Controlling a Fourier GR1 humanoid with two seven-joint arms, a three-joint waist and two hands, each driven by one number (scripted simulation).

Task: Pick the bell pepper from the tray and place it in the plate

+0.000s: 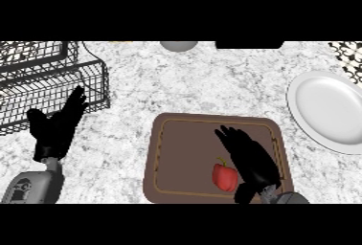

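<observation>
**Mia:** When you look down at the worktop (198,81), what is near the tray (185,158)?

**Ben:** A black wire basket (42,81) sits at the far left. A grey round thing (178,45) and a dark thing (249,44) peek in at the back edge. Something with a black and white pattern (348,57) shows in the far right corner.

**Mia:** Where is the pepper (225,177)?

**Ben:** It is red and lies in the brown tray, near the front. Nothing else lies in there.

**Mia:** And the plate (332,112)?

**Ben:** White, to the right of the tray, a bit apart from it. It has nothing on it.

**Mia:** What about the hands?

**Ben:** The right hand (247,158) is over the tray, just right of the pepper, fingers straight and spread, holding nothing. It covers part of the tray. The left hand (58,125) rests at the left, fingers up and open, in front of the basket.
</observation>
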